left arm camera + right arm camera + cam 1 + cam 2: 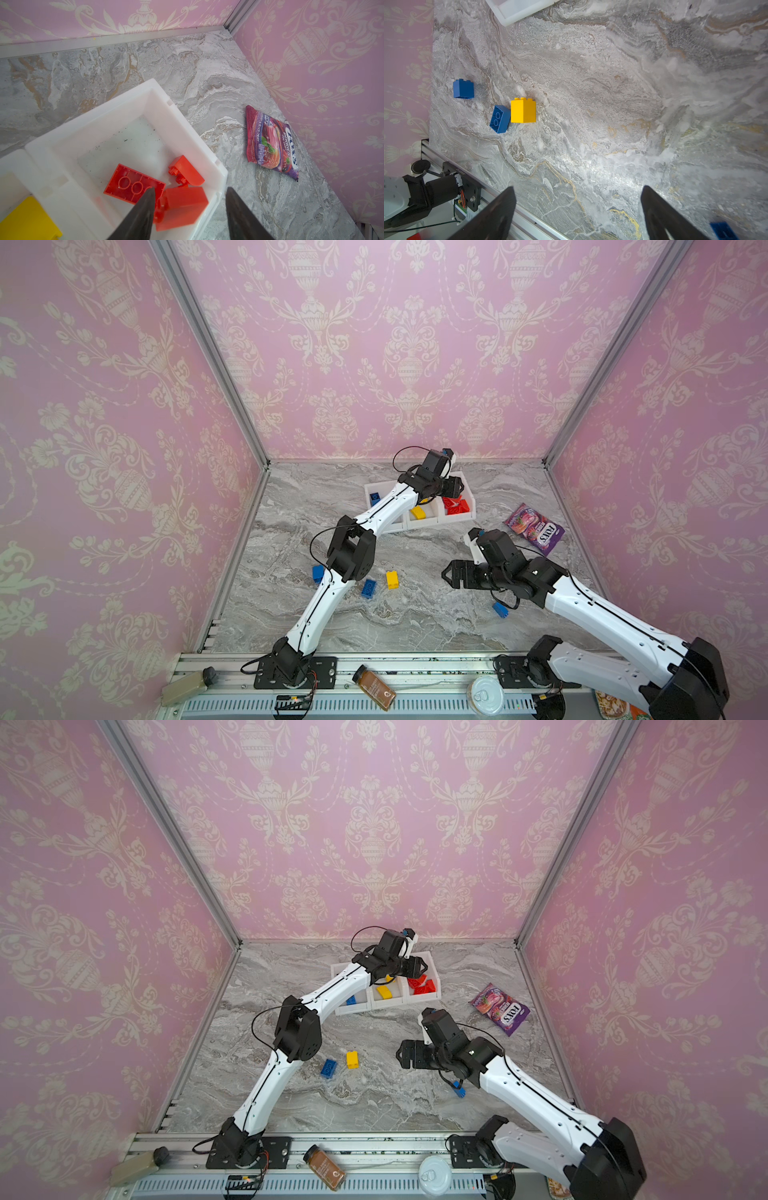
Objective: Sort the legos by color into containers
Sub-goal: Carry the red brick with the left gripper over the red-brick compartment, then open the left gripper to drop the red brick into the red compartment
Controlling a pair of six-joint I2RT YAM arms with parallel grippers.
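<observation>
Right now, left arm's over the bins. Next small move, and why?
Probably lift the left gripper straight up, clear of the white plastic bin. Its jaws stand apart and appear to grip nothing; the red studded plastic bricks lie loose in that bin, while a yellow brick and blue bricks sit on the grey marble table.

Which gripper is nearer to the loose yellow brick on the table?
Right. The right gripper, open, hangs a short way from the yellow brick, pointing toward it. The left gripper is far off, over the bin holding red bricks.
</observation>
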